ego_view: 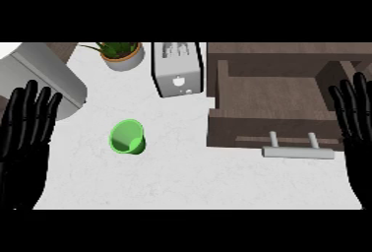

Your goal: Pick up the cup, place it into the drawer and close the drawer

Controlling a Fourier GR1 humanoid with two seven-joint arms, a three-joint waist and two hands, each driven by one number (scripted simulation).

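Note:
A green cup [128, 137] stands upright on the white counter, its mouth facing up toward me, left of centre. To its right a brown wooden drawer [272, 96] stands pulled open, nothing visible inside it, with a silver bar handle [298, 152] on its front. My left hand [25, 133] rests at the left edge, fingers straight and pointing up, well apart from the cup. At the right edge my right hand [356, 123] rests open, fingers up, beside the drawer's right side.
A white toaster [176, 69] stands behind the cup, next to the drawer's left wall. A potted plant [121, 54] sits at the back left. A grey rounded appliance [47, 78] fills the far left corner.

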